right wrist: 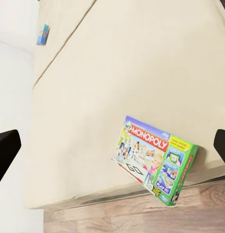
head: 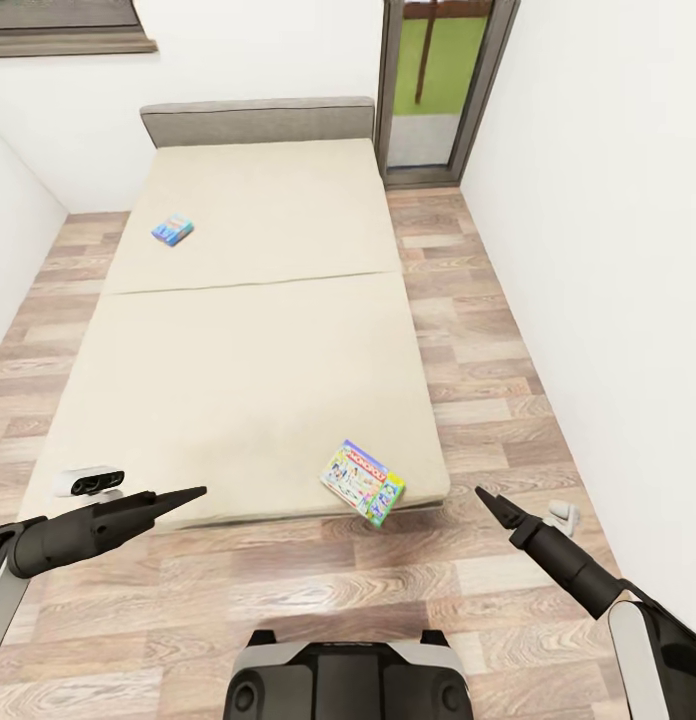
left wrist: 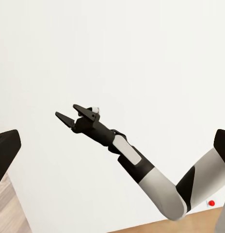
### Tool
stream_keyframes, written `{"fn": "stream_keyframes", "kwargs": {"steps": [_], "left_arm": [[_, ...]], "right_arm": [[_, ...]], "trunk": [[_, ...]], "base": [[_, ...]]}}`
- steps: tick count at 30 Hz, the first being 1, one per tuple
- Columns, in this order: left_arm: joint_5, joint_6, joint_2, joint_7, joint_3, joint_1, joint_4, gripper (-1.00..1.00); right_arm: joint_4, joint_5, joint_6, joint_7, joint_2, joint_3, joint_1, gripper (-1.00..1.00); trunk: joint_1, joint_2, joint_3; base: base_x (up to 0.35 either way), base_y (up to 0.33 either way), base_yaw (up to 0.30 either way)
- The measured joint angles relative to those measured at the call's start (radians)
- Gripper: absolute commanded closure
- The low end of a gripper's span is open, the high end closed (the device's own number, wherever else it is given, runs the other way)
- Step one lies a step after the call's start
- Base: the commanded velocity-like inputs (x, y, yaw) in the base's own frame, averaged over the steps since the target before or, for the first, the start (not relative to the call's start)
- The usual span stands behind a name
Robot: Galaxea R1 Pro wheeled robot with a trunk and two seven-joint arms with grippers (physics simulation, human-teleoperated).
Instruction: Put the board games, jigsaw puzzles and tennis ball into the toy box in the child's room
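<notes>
Head view is showing us facing the bed [head: 248,330], with the Monopoly box [head: 362,481] lying at its near corner around one o'clock, overhanging the edge, and the small blue game [head: 172,230] far off at eleven. Both the left gripper [head: 193,493] and right gripper [head: 485,497] are hanging empty (jaws parted in the wrist views). We are judging this the approach to the bed games: next, the right arm is needing to reach down and pinch the Monopoly box by its overhanging edge.

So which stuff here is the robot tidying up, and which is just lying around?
For the job:
- Monopoly box, hanging over the bed's near corner
- small blue game box, far up the bed
- bed they lie on

Just lying around:
- window
- red wall button
- wood floor
</notes>
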Motion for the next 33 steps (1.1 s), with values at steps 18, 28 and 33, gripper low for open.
{"fn": "stream_keyframes", "kwargs": {"steps": [18,28,33], "left_arm": [[0.000,-0.001,-0.001,0.000,-0.003,0.001,0.000,-1.00],[0.000,-0.001,-0.002,0.000,-0.003,0.001,0.000,-1.00],[0.000,-0.001,-0.002,0.000,-0.003,0.001,0.000,-1.00]], "right_arm": [[0.000,0.001,0.000,0.000,0.000,0.000,0.000,-1.00],[0.000,0.001,0.000,0.000,0.001,0.001,0.000,-1.00],[0.000,0.001,0.000,0.000,0.001,0.001,0.000,-1.00]], "trunk": [[0.000,0.000,0.030],[0.000,0.000,0.046],[0.000,0.000,0.054]], "base": [[0.000,0.000,0.000],[0.000,0.000,0.000],[0.000,0.000,0.000]]}}
